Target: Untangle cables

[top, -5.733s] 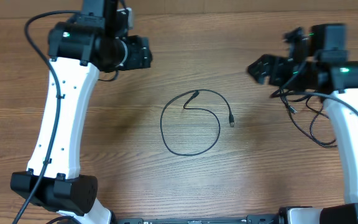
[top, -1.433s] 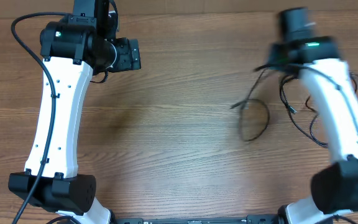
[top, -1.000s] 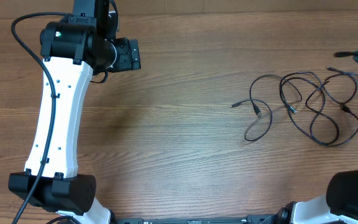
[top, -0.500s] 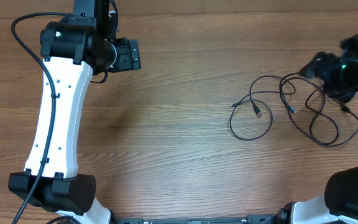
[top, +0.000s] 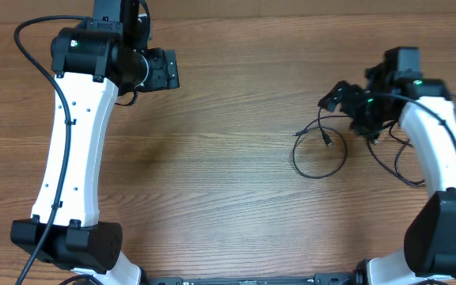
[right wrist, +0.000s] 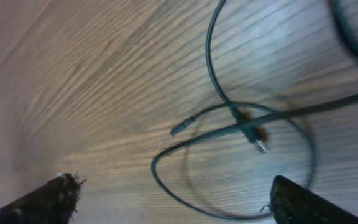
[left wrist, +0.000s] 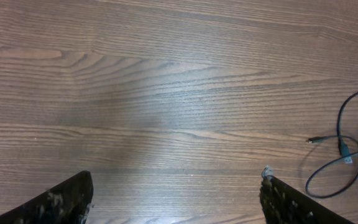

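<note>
The cables lie on the right side of the wooden table. One thin black cable forms a loop point(top: 320, 161) with two small plug ends point(top: 328, 143) beside it. More loose black loops point(top: 406, 171) lie further right, partly hidden under the right arm. My right gripper point(top: 338, 96) is open and empty, hovering just above the left loop. The right wrist view shows that loop point(right wrist: 155, 172) and a plug point(right wrist: 259, 145) between my open fingers point(right wrist: 173, 186). My left gripper point(top: 167, 70) is open and empty at the far left; its wrist view point(left wrist: 176, 178) shows the loop point(left wrist: 342, 157) at the right edge.
The left arm's white link point(top: 76, 150) stretches along the left side of the table. The right arm's white link point(top: 442, 150) lies over the rightmost cable loops. The tabletop is bare brown wood point(top: 212, 174).
The loop that lay mid-table now lies at the right beside the other cables. In the last second my right gripper swung left, from the far right edge to above the loop.
</note>
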You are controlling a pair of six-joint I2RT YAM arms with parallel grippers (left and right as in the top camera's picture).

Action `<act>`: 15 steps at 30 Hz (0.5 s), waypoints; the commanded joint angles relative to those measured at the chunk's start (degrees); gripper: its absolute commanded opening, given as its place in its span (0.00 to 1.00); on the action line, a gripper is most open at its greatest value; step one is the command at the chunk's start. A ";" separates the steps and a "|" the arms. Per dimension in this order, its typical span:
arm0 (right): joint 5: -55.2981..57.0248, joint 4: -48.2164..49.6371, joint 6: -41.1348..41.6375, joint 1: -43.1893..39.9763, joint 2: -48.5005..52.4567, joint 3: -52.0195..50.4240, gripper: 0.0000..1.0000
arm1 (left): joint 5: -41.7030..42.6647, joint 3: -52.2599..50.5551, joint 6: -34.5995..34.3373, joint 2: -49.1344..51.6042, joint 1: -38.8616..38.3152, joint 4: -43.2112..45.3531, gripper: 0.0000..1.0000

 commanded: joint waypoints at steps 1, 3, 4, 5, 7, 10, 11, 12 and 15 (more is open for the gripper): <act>5.53 4.83 11.82 3.30 -0.04 -4.17 0.89 | -0.35 0.24 0.85 -1.25 0.24 -0.09 0.85; 8.39 8.52 17.05 5.16 0.00 -6.49 0.86 | -0.35 0.24 0.85 -1.25 0.24 -0.15 0.86; 10.05 10.51 20.02 6.19 0.02 -7.76 0.85 | -0.33 0.24 0.85 -1.25 0.24 -0.17 0.85; 11.39 11.93 22.36 6.95 0.07 -8.66 0.85 | -0.33 0.24 0.85 -1.25 0.24 -0.20 0.85; 13.40 15.02 27.30 8.59 0.35 -10.45 0.82 | -0.33 0.24 0.85 -1.25 0.24 -0.20 0.85; 13.66 21.59 31.30 10.84 1.18 -12.85 0.71 | -0.28 0.24 0.83 -1.25 0.17 -0.24 0.85; 13.81 23.91 31.69 11.56 1.42 -13.33 0.54 | -0.31 0.24 0.83 -1.25 0.20 -0.26 0.85; 13.90 24.76 31.65 11.91 1.57 -13.33 0.40 | -0.28 0.24 0.83 -1.25 0.20 -0.37 0.85; 13.97 25.88 31.63 11.98 1.55 -13.33 0.11 | -0.31 0.24 0.83 -1.25 0.20 -0.83 0.85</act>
